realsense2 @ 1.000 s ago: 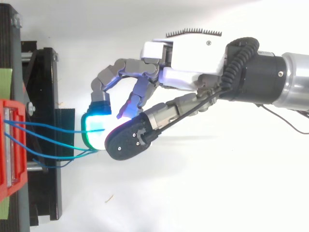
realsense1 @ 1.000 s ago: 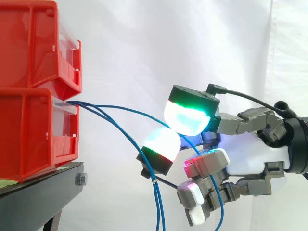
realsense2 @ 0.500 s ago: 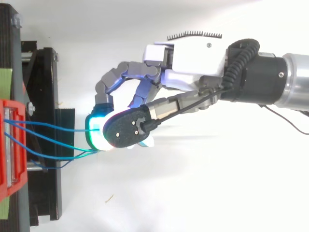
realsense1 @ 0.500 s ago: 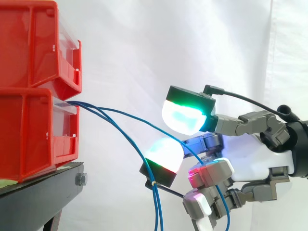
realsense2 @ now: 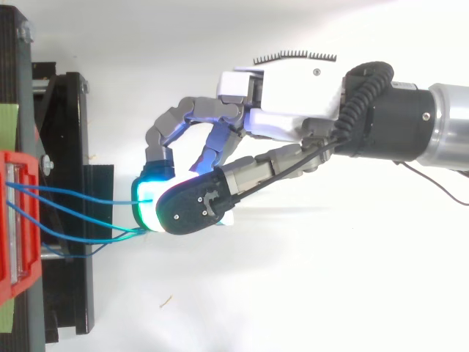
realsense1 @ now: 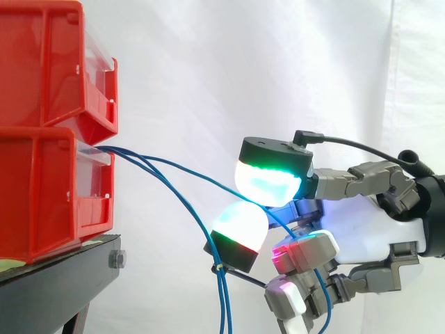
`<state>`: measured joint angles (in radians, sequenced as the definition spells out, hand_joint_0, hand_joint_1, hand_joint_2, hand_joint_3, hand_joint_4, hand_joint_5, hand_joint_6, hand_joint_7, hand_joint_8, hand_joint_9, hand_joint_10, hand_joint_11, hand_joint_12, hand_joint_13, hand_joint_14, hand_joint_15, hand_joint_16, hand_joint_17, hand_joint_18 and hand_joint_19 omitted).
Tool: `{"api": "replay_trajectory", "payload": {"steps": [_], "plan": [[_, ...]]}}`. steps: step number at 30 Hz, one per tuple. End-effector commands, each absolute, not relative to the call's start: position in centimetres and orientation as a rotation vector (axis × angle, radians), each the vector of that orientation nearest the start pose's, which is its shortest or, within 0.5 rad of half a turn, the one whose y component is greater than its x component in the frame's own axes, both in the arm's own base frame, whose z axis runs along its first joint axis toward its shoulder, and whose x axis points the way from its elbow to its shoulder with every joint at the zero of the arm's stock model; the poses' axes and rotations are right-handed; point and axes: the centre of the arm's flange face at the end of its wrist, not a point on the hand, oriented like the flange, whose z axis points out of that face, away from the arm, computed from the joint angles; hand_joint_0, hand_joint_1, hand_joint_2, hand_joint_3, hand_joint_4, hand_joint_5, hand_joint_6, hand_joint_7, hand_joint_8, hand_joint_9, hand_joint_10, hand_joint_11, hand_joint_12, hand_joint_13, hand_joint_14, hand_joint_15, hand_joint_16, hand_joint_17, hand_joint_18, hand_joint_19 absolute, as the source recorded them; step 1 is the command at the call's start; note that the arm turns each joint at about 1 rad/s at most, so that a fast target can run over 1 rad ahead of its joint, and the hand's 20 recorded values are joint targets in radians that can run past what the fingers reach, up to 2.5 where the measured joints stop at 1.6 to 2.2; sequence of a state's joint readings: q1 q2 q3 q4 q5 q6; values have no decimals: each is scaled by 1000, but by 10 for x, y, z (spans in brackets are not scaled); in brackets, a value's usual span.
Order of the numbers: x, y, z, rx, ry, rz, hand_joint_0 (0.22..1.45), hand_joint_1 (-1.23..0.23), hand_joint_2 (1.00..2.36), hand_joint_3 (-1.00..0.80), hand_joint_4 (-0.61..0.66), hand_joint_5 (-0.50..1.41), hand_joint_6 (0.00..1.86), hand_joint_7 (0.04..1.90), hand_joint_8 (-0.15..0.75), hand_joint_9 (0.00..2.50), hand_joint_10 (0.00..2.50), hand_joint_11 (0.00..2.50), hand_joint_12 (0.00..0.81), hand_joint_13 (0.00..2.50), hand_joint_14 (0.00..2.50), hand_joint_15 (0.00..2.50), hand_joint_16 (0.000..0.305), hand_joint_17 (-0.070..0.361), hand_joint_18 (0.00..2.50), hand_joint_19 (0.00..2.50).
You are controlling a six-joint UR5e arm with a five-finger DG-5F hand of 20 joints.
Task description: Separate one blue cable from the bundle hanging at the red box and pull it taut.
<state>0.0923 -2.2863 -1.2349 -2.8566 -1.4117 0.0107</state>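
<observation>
Hand [realsense1: 375,229] level from the right, fingers curled, glowing pads [realsense1: 270,182] closed on one blue cable [realsense1: 182,165] beside red box [realsense1: 49,188].

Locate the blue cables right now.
In the side view the blue cables leave the lower red bin at left, sag rightward across open space to the hand at lower right, and hang down beside it.

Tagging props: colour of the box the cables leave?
The box is red, clearest in the side view.
</observation>
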Motion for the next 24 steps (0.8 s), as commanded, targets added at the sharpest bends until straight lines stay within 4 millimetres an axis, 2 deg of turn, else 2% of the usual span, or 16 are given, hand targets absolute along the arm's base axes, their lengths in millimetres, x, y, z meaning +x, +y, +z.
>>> {"api": "replay_trajectory", "payload": {"steps": [1,16,24], "plan": [[742,-81,230,1307,1226,1113,636,-694,1012,-232,43,-212,920,1000,327,1196,13,1322,382,988,23,761,50,113,836,598],[740,-85,228,1322,1239,1101,703,-758,1013,-295,-152,-216,923,1073,283,1232,13,1358,356,1000,26,760,46,103,848,584],[738,-85,227,1332,1245,1098,714,-745,1010,-351,-113,-225,927,1027,267,1221,4,1541,354,1037,27,812,46,103,858,599]]}}
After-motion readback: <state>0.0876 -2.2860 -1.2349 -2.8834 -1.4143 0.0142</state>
